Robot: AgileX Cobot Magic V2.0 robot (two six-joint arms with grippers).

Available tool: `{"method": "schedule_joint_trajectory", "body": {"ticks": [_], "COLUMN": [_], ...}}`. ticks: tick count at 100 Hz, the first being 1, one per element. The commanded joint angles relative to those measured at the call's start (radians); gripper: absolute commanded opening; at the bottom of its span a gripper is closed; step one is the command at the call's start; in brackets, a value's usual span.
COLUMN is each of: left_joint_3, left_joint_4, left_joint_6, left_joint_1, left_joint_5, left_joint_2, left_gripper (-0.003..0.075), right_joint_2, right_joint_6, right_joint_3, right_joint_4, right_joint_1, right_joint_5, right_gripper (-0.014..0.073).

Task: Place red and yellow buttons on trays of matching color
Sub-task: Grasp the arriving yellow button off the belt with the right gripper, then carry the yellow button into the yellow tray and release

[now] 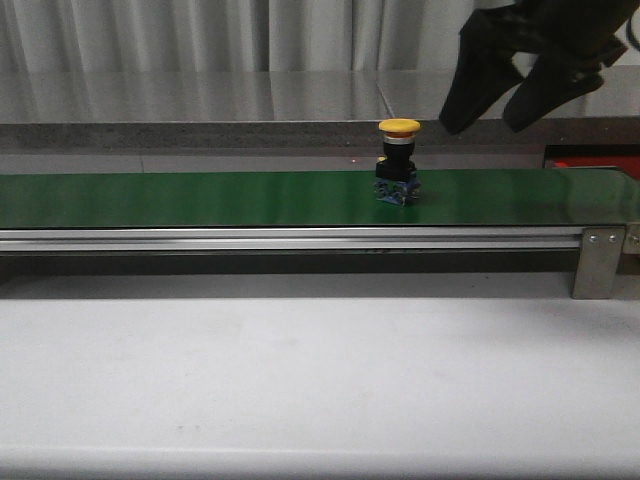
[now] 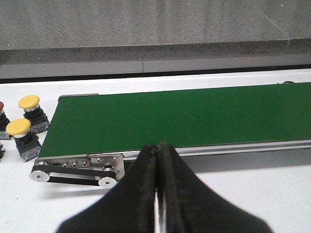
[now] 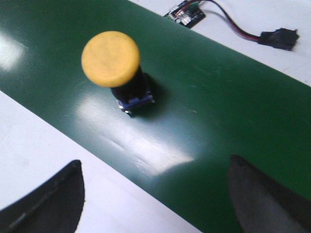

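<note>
One yellow-capped button (image 1: 399, 160) (image 3: 111, 58) stands upright on the green belt (image 1: 200, 198). My right gripper (image 1: 480, 122) (image 3: 155, 164) hangs open above and to the right of it, with nothing between its fingers (image 3: 53, 201). A strip of the red tray (image 1: 592, 163) shows behind the belt at the far right. In the left wrist view my left gripper (image 2: 156, 146) is shut and empty near the belt's end roller (image 2: 73, 170). Two more yellow buttons (image 2: 28, 104) (image 2: 19, 129) and the edge of a red button (image 2: 1, 108) stand on the white table beside that end. No yellow tray is in view.
A metal rail and bracket (image 1: 597, 262) run along the belt's front edge. A small circuit board (image 3: 187, 12) with a red-black cable (image 3: 277, 38) lies on the table beyond the belt. White table (image 1: 300, 380) lies in front of the belt.
</note>
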Motion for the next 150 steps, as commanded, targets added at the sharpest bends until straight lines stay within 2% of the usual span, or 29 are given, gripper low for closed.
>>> {"method": "schedule_joint_trajectory", "body": {"ticks": [1, 48, 58, 77, 82, 95, 111, 127, 150], "left_joint_3": [-0.027, -0.027, -0.027, -0.027, -0.027, -0.027, -0.027, -0.027, -0.027], "left_joint_4": [-0.016, -0.016, -0.016, -0.016, -0.016, -0.016, -0.016, -0.016, -0.016], "left_joint_6": [-0.004, -0.004, -0.004, -0.004, -0.004, -0.004, -0.004, -0.004, -0.004], "left_joint_1": [-0.008, -0.008, -0.008, -0.008, -0.008, -0.008, -0.008, -0.008, -0.008], "left_joint_5": [-0.078, -0.078, -0.078, -0.078, -0.078, -0.078, -0.078, -0.078, -0.078], "left_joint_2": [0.000, 0.000, 0.000, 0.000, 0.000, 0.000, 0.000, 0.000, 0.000], "left_gripper": [-0.0019, -0.0019, -0.0019, -0.0019, -0.0019, -0.0019, -0.0019, -0.0019, -0.0019], "right_joint_2": [-0.006, 0.155, 0.169, 0.172, 0.165, 0.127, 0.031, -0.067, -0.231], "right_joint_6": [-0.016, -0.016, -0.016, -0.016, -0.016, -0.010, 0.012, 0.078, 0.121], "right_joint_3": [-0.063, -0.248, -0.254, -0.254, -0.254, -0.254, -0.254, -0.241, -0.045], "right_joint_4": [0.018, -0.002, -0.003, -0.002, -0.008, -0.053, -0.073, -0.073, -0.073], "right_joint_1": [0.027, 0.052, 0.052, 0.052, 0.049, 0.034, -0.040, -0.175, -0.414], "right_joint_5": [-0.047, -0.083, -0.084, -0.066, -0.061, -0.046, 0.022, 0.114, 0.081], "right_gripper": [0.0594, 0.0583, 0.0486, 0.0190, 0.0155, 0.0155, 0.0155, 0.0155, 0.0155]}}
